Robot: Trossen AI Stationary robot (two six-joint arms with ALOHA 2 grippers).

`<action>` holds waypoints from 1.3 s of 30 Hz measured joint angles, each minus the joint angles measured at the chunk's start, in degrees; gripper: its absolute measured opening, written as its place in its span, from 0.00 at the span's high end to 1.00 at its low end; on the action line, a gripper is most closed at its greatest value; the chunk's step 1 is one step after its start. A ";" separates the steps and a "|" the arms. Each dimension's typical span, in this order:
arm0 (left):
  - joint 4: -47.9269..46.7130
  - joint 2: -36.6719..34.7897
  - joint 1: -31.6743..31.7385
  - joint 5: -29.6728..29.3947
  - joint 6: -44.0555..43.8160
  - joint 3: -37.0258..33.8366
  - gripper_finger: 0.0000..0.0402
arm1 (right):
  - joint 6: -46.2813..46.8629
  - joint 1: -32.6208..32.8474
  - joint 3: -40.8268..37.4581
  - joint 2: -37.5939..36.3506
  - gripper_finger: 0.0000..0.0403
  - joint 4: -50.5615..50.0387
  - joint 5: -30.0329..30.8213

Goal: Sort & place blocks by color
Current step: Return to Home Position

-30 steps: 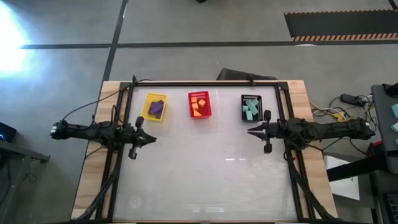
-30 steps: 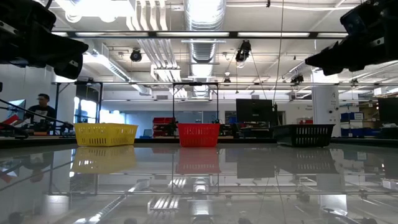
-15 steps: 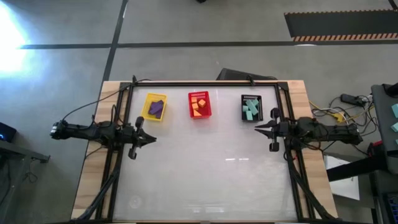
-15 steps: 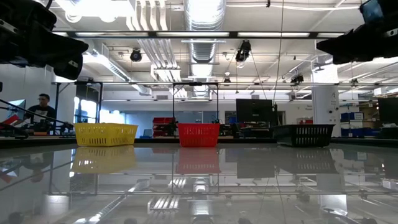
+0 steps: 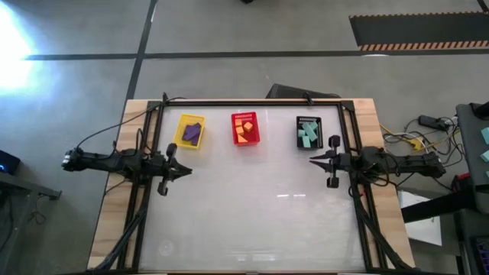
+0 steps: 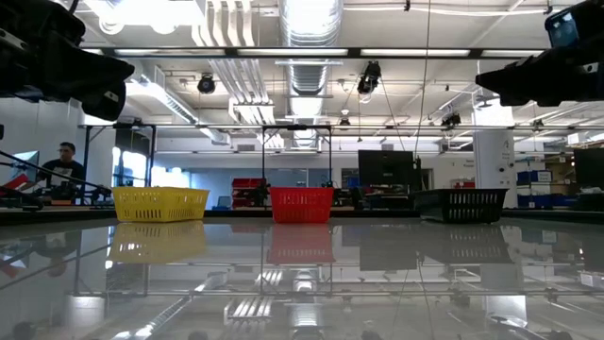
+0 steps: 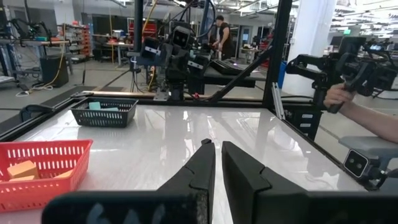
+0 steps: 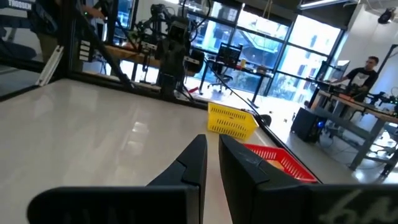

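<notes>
Compared with one second earlier, the right gripper (image 5: 312,159) sits slightly nearer the table's right edge. The left gripper (image 5: 186,169) is unchanged at the left edge.

Gripper state: both wrist views show the fingers drawn together to a narrow slit, with nothing between them.

Surface: the table (image 5: 244,214) has a glossy white top inside a black frame on wooden boards. Three baskets stand in a row along its far side.
- Yellow basket (image 5: 180,136): holds the purple blocks (image 5: 191,131).
- Red basket (image 5: 234,130): holds the orange blocks (image 5: 245,131).
- Black basket (image 5: 299,122): holds the teal blocks (image 5: 308,135).

Room: the high view shows grey floor with dark lines and a hazard-striped mat (image 5: 416,30) at the far right.

View differences:
- Low view: the baskets appear side-on with mirror images in the top. Their contents are hidden. A seated person (image 6: 64,156) shows at the far left.
- Left wrist view: orange and teal blocks show over the red and black basket walls. A person's hand (image 7: 336,96) grips a device beyond the table.
- Right wrist view: only the yellow and red baskets show, with the low view's seated person (image 8: 367,68) behind.
</notes>
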 joint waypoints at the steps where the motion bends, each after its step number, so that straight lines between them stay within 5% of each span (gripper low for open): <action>1: 0.00 0.11 0.00 0.00 0.01 -0.03 0.97 | 0.16 0.00 0.00 0.00 0.92 0.10 0.17; 15: 0.01 2.23 -0.02 -0.03 0.33 -0.12 0.97 | 12.81 0.00 -0.02 0.00 0.92 0.13 0.60; 39: 0.99 3.44 -0.02 -0.23 0.22 -0.25 0.97 | 12.78 0.00 -0.07 0.04 0.92 0.13 0.60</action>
